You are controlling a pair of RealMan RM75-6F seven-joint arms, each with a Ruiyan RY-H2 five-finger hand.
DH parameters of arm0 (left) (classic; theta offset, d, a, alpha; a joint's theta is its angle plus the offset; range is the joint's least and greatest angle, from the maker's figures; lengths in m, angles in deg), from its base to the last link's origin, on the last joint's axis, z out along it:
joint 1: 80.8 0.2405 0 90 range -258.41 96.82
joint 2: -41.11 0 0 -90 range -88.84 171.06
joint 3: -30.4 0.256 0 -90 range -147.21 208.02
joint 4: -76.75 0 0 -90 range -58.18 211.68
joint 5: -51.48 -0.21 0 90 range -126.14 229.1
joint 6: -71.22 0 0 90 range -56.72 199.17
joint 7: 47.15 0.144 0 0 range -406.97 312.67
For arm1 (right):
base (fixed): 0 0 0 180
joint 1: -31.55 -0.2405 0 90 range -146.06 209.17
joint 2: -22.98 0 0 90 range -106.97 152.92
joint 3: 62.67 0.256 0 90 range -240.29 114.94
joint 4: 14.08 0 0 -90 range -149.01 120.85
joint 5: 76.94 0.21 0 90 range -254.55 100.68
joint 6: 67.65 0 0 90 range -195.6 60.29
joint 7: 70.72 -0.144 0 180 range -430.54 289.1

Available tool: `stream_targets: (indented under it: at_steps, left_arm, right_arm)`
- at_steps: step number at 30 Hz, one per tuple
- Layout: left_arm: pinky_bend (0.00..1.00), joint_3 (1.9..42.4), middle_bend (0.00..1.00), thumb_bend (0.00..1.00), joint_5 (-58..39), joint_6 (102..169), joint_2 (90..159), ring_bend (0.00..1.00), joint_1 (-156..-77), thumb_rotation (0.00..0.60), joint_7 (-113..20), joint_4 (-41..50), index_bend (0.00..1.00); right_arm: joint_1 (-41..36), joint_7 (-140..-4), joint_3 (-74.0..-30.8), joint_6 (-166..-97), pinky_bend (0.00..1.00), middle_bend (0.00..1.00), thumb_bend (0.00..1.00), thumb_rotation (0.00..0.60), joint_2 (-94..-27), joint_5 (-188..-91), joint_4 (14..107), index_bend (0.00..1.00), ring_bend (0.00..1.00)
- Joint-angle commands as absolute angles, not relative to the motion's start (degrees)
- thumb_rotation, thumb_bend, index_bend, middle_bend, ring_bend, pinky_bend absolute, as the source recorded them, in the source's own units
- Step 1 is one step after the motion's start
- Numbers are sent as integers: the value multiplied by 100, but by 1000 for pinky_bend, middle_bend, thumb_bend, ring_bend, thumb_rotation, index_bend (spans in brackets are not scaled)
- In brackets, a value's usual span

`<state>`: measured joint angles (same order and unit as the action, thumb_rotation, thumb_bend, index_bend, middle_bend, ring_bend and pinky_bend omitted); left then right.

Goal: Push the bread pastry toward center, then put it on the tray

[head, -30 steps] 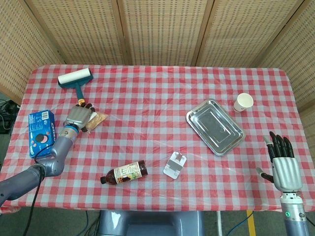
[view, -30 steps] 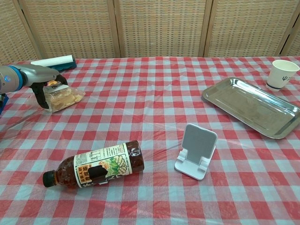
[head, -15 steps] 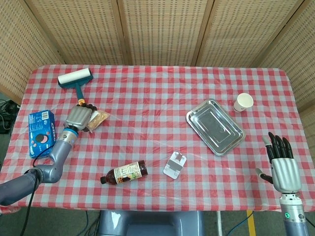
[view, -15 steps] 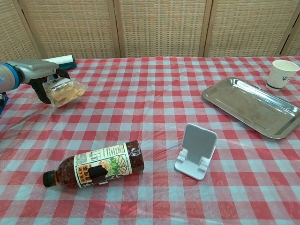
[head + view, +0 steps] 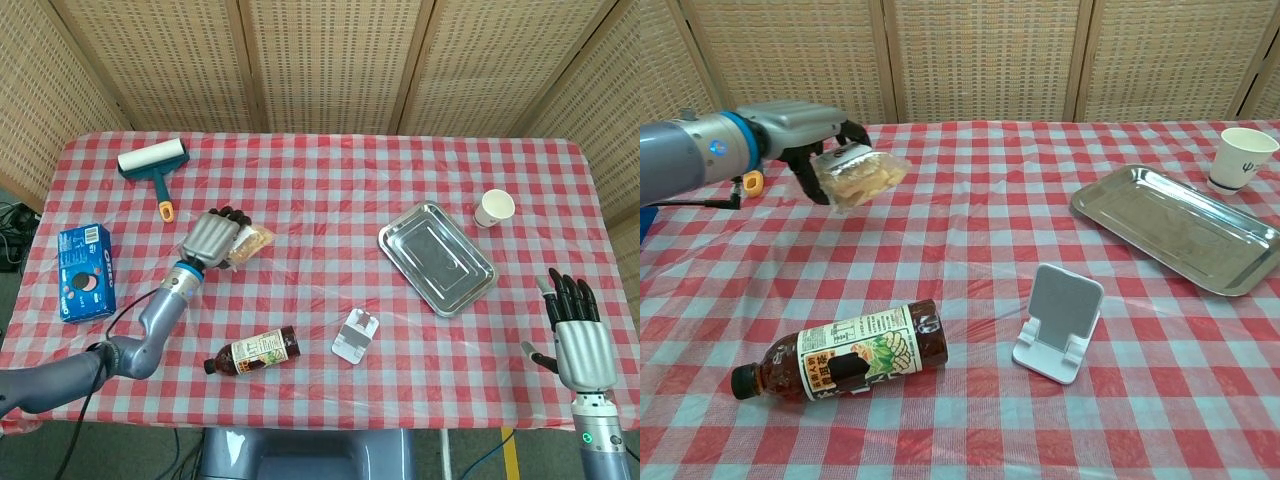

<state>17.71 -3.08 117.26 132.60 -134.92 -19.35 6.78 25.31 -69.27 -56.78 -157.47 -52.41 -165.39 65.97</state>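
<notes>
The bread pastry (image 5: 250, 243) (image 5: 860, 177), in a clear wrapper, is lifted off the cloth and held by my left hand (image 5: 211, 238) (image 5: 810, 127), left of the table's middle. The chest view shows it hanging in the air below the fingers. The steel tray (image 5: 437, 257) (image 5: 1180, 227) lies empty on the right side of the table, far from the pastry. My right hand (image 5: 575, 330) hovers at the near right corner with its fingers spread and nothing in it; the chest view does not show it.
A brown bottle (image 5: 251, 352) (image 5: 838, 352) lies on its side near the front edge. A white phone stand (image 5: 355, 335) (image 5: 1060, 323) stands between pastry and tray. A paper cup (image 5: 494, 208) (image 5: 1241, 158) sits behind the tray. A lint roller (image 5: 153, 164) and blue cookie box (image 5: 84, 270) lie at the left.
My left hand has lifted the pastry off the table and carried it rightward toward the centre, away from the lint roller's handle. My right hand has stayed still.
</notes>
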Motion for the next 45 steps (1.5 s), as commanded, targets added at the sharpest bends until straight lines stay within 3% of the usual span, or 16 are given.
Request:
stream_targets:
  at_steps: [1,8,13,17,19,22,25,35,45]
  left_arm:
    - [278,1584,193,432,-152,11697,13610,172,-13839,600,-1677,834,410]
    - [277,1264,189,431,89,11522,14290,171,-14496,600,-1468,1528,407]
    - [260,1148,81,405,328,11254,14721,99,-14909,600,-1331,2119,326]
    - [219,1093,54,398,409,11044,15064,72,-15157,600,-1399,2555,300]
    - [186,1092,22,281,401,10957,15211,33,-15255,600,-1447,2794,221]
    - [33,1107,0,34,360,10863,15362,0,-15335,600,-1537,3049,32]
    - [0,1140,0,0,325,10842,15396,0,-15351,600,-1565,3165,0]
    - [0,1112,0,0,48,11129,14717,0,-14981,600,-2057,2363,0]
    - [0,1459,0,0,-658,12345,12987,0,-13771,600,-2522,252,0]
  right_arm:
    - [2526,-6958,-5672,-15727,0,0,61,600,-5233,-16521,6584,54,0]
    - [2514,-7079,-5664,-15616,0,0,61,600,-5237,-16418,6470,54,0]
    - [2505,-7175,-5634,-15531,0,0,61,600,-5238,-16312,6389,54,0]
    - [2504,-7227,-5610,-15491,0,0,61,600,-5244,-16241,6332,54,0]
    - [2504,-7246,-5595,-15472,0,0,61,600,-5250,-16202,6302,54,0]
    - [2503,-7227,-5584,-15434,0,0,61,600,-5266,-16147,6245,54,0]
    - [2508,-7198,-5581,-15428,0,0,61,600,-5290,-16120,6207,54,0]
    - [2516,-7026,-5655,-15501,0,0,61,600,-5308,-16256,6298,54,0]
    - [2486,-6951,-5730,-15437,0,0,61,600,-5339,-16339,6337,55,0]
